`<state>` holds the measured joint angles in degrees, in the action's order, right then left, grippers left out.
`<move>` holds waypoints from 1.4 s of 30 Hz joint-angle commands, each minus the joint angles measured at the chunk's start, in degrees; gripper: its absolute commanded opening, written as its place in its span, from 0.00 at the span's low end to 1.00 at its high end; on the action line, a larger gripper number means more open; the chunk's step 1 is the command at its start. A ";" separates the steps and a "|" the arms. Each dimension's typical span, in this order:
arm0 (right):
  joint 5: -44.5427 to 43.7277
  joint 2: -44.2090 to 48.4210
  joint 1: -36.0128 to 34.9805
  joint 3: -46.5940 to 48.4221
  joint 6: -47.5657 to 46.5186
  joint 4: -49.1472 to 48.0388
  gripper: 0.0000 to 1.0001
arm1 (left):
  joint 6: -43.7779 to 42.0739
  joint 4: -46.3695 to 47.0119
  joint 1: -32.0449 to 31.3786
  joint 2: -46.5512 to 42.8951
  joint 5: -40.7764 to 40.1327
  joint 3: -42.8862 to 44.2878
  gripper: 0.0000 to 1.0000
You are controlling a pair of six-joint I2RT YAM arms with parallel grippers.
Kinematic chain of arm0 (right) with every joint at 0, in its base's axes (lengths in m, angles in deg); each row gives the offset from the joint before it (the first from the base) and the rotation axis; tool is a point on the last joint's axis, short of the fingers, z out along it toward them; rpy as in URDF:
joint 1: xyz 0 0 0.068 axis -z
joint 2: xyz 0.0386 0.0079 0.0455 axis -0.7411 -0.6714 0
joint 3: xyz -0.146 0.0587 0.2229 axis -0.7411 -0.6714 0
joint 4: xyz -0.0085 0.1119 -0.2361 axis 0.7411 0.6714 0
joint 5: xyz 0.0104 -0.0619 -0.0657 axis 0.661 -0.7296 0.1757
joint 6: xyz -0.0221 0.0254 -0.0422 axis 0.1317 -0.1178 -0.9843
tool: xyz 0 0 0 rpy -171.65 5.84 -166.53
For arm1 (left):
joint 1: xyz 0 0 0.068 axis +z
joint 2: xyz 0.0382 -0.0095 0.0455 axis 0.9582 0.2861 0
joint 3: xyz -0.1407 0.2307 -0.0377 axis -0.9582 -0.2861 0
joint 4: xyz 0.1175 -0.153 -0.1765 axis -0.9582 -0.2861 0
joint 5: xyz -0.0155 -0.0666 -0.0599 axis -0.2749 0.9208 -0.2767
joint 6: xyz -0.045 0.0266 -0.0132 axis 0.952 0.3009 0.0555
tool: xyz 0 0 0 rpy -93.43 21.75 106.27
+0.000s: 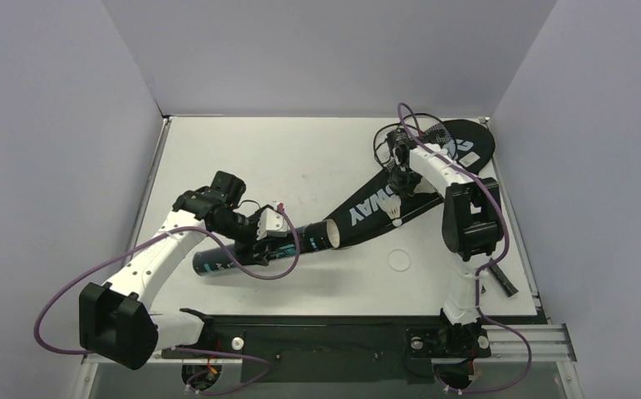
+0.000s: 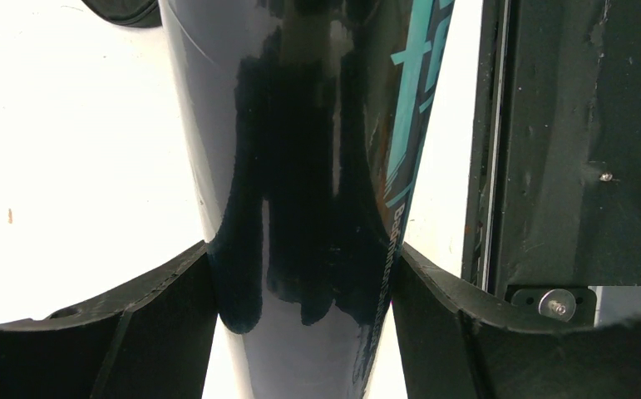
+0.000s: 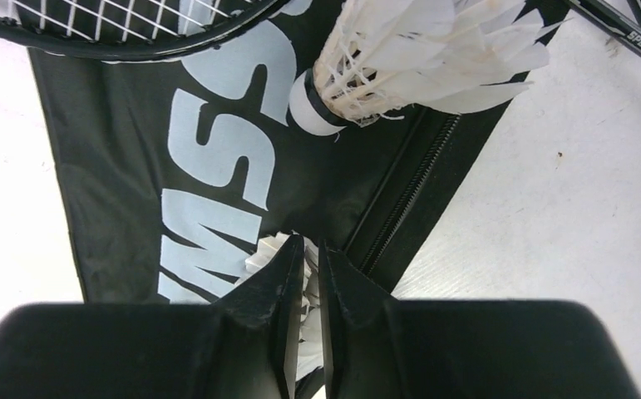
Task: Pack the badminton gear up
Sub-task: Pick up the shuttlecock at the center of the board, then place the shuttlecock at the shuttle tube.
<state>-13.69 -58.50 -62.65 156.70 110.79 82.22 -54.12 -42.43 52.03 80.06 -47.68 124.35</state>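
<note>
The flat white tabletop bears a black racket-shaped fabric bag, with a glossy black teal-printed tube near its narrow end.

Glossy black teal-printed tube clamped lengthwise in the left gripper, white table beneath, black panel alongside.

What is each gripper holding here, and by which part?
The left gripper clamps the tube around its middle; the right gripper holds nothing.
</note>
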 commanded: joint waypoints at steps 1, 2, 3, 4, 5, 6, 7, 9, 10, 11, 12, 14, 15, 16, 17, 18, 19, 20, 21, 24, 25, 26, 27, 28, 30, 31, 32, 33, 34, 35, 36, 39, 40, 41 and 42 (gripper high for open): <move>-1.08 3.78 -0.55 -1.46 0.38 1.12 0.06 | -1.29 2.01 -0.37 -1.85 0.15 0.32 0.10; -0.91 4.58 -0.66 -1.50 0.32 1.12 0.05 | -1.28 2.06 -0.37 -1.95 0.09 0.27 0.10; -0.67 5.10 -0.89 -1.66 0.09 1.06 0.03 | -1.32 2.11 -0.37 -1.92 -0.01 0.22 0.10; -0.48 6.36 -1.03 -1.73 -0.16 0.97 0.02 | -1.31 2.12 -0.43 -2.03 -0.13 0.17 0.10; -0.12 7.00 -1.31 -1.89 -0.35 0.90 0.00 | -1.30 2.21 -0.40 -2.09 -0.26 0.24 0.10; 0.05 8.55 -1.54 -2.02 -0.78 0.84 0.00 | -1.33 2.25 -0.40 -2.12 -0.30 0.23 0.10; 0.45 9.46 -2.05 -2.38 -1.01 0.84 0.00 | -1.35 2.27 -0.38 -2.23 -0.37 0.21 0.10; 0.92 12.61 -2.78 -3.41 -1.57 0.81 0.00 | -1.06 2.36 -0.44 -2.30 -0.35 0.42 0.10; 1.32 15.21 -3.03 -4.62 -1.81 0.49 0.00 | -0.86 2.49 -0.41 -2.24 -0.27 0.49 0.10; 2.15 16.70 -3.59 -5.32 -1.96 0.13 0.00 | -0.58 2.48 -0.39 -2.20 -0.21 0.65 0.09; 2.51 19.61 -3.87 -6.96 -1.97 -0.05 0.00 | -0.13 2.93 -0.37 -2.06 0.34 0.74 0.09; 3.90 24.55 -4.88 -9.39 -1.68 -0.76 0.00 | 2.09 3.67 -0.29 -1.80 1.56 1.28 0.09; 4.53 26.16 -5.63 -10.21 -1.55 -1.11 0.00 | 3.65 3.91 -0.28 -1.50 2.07 1.45 0.09; 4.84 29.51 -5.99 -11.81 -1.16 -1.24 0.00 | 4.53 4.50 -0.28 -1.43 3.19 1.62 0.09; 5.40 32.93 -6.55 -12.78 -0.76 -1.82 0.00 | 6.33 4.98 -0.23 -1.38 3.63 1.53 0.09; 6.38 34.78 -6.76 -14.87 0.26 -2.34 0.00 | 7.01 5.67 -0.20 -1.33 4.63 1.39 0.09; 7.08 38.48 -6.91 -15.98 0.87 -3.66 0.00 | 8.03 5.96 -0.20 -1.36 4.96 1.28 0.09; 8.71 40.15 -6.94 -17.96 2.14 -4.40 0.00 | 8.39 6.53 -0.24 -1.41 5.45 1.03 0.09; 9.39 43.34 -7.00 -18.84 2.78 -5.58 0.00 | 9.21 6.83 -0.20 -1.33 5.50 0.92 0.09; 13.01 48.13 -7.96 -22.29 6.18 -7.84 0.00 | 10.23 8.21 -0.03 -1.29 5.33 0.73 0.09; 13.96 50.06 -8.21 -22.86 7.67 -9.16 0.00 | 10.30 8.34 0.09 -1.28 5.31 0.73 0.09; 15.57 50.95 -8.73 -23.94 8.31 -9.88 0.00 | 10.40 8.48 0.13 -1.24 5.34 0.84 0.09; 16.21 52.59 -8.99 -24.47 9.78 -11.47 0.00 | 10.74 8.74 0.22 -1.25 5.32 0.88 0.09; 17.54 53.32 -9.38 -25.40 10.51 -12.18 0.00 | 10.93 8.86 0.28 -1.17 5.32 1.03 0.09; 18.85 55.35 -9.98 -26.43 12.34 -14.88 0.00 | 11.12 8.96 0.33 -1.07 5.26 1.08 0.09; 19.16 56.35 -10.28 -26.70 13.32 -16.29 0.00 | 11.16 8.97 0.34 -1.07 5.33 1.08 0.09; 19.69 56.64 -10.76 -26.69 13.73 -16.78 0.00 | 11.13 8.97 0.34 -1.04 5.31 1.15 0.09; 19.98 57.07 -11.06 -26.52 14.48 -17.70 0.00 | 11.13 8.97 0.38 -0.98 5.19 1.26 0.09; 20.37 57.14 -11.73 -26.33 14.84 -18.57 0.00 | 11.08 8.98 0.36 -0.95 5.11 1.30 0.09; 20.45 57.36 -12.07 -26.01 15.28 -18.98 0.00 | 11.01 8.98 0.34 -0.80 5.01 1.34 0.09; 20.49 57.66 -12.62 -25.86 15.46 -19.66 0.00 | 11.00 8.98 0.34 -0.76 4.93 1.39 0.09; 20.96 58.06 -13.41 -24.84 16.32 -20.69 0.00 | 11.03 9.14 0.34 -0.79 4.80 1.45 0.09; 21.05 58.06 -13.57 -24.65 16.51 -21.08 0.00 | 11.10 9.15 0.34 -0.76 4.78 1.44 0.09; 21.28 58.03 -13.89 -24.17 16.56 -21.24 0.00 | 11.15 9.22 0.34 -0.76 4.81 1.44 0.09; 21.26 57.89 -14.12 -23.97 16.55 -21.26 0.00 | 11.17 9.27 0.34 -0.75 4.79 1.44 0.09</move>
<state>6.12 -1.33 -75.77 130.19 125.52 64.28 -43.34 -35.50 52.10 79.47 -45.26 124.22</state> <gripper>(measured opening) 0.002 0.753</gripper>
